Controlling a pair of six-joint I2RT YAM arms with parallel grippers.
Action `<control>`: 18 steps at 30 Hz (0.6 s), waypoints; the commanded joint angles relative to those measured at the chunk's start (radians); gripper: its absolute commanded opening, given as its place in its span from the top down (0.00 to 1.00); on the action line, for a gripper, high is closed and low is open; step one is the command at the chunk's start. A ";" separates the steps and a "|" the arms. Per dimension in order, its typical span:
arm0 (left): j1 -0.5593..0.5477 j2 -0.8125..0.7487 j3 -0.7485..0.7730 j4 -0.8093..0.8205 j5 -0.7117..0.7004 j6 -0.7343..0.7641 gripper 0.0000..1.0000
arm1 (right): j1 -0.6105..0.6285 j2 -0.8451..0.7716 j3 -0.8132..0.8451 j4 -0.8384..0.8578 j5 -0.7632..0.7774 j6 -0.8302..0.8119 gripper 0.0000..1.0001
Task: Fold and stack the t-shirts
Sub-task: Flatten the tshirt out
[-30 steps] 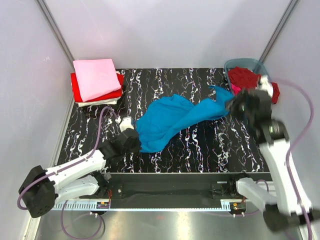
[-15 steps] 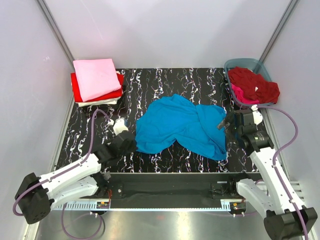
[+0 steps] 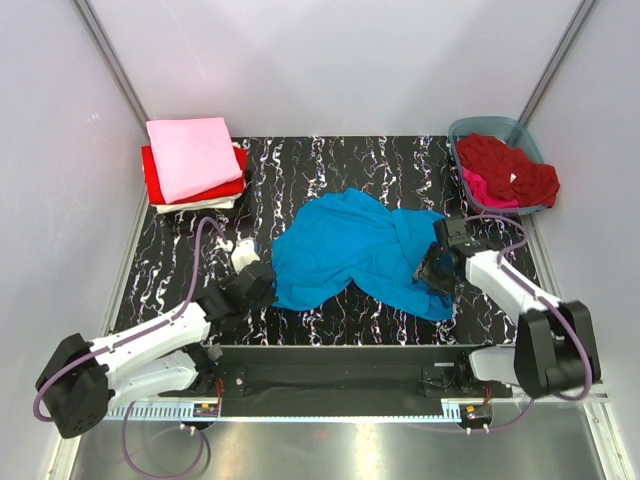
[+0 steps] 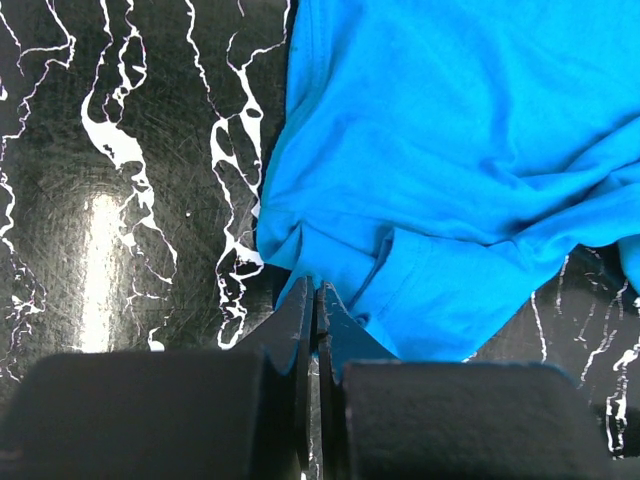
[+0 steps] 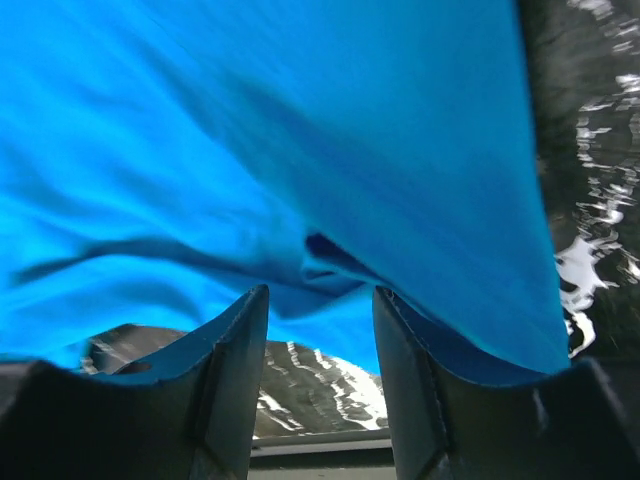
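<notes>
Surface: black tabletop (image 3: 340,160) veined with white, closed in by pale walls.
Turquoise t-shirt (image 3: 350,250): lies crumpled across the middle of the frame. One second ago it was stretched out toward the upper right. Its outline is nearly the same as half a second ago.
Right gripper (image 3: 433,270): half a second ago it stood just off the shirt's right edge. Now the arm lies low and the gripper sits on the shirt's lower right part. Its fingers (image 5: 235,370) are spread apart, with a fold of turquoise cloth at the gap.
Left gripper (image 3: 268,284): at the shirt's lower left edge, hardly shifted. Its fingers (image 4: 300,330) are pressed together, tips at the hem. Whether cloth is pinched between them cannot be told.
Stack, upper left: pale pink t-shirt (image 3: 190,155) on top, bright red t-shirt (image 3: 226,187) under it, white t-shirt (image 3: 200,206) lowest, unchanged.
Tub (image 3: 500,127), upper right: holds the dark red t-shirt (image 3: 505,160) heaped over the magenta t-shirt (image 3: 485,190), as before.
</notes>
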 commanded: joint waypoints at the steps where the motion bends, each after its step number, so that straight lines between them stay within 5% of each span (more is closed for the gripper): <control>1: 0.000 0.014 0.031 0.050 -0.032 0.001 1.00 | 0.009 0.057 0.036 0.051 -0.028 -0.064 0.47; 9: 0.000 0.023 0.035 0.053 -0.034 0.004 1.00 | 0.009 0.182 0.111 0.018 0.021 -0.135 0.41; 18: -0.001 0.040 0.041 0.056 -0.034 0.004 1.00 | 0.011 0.091 0.104 -0.029 0.132 -0.067 0.38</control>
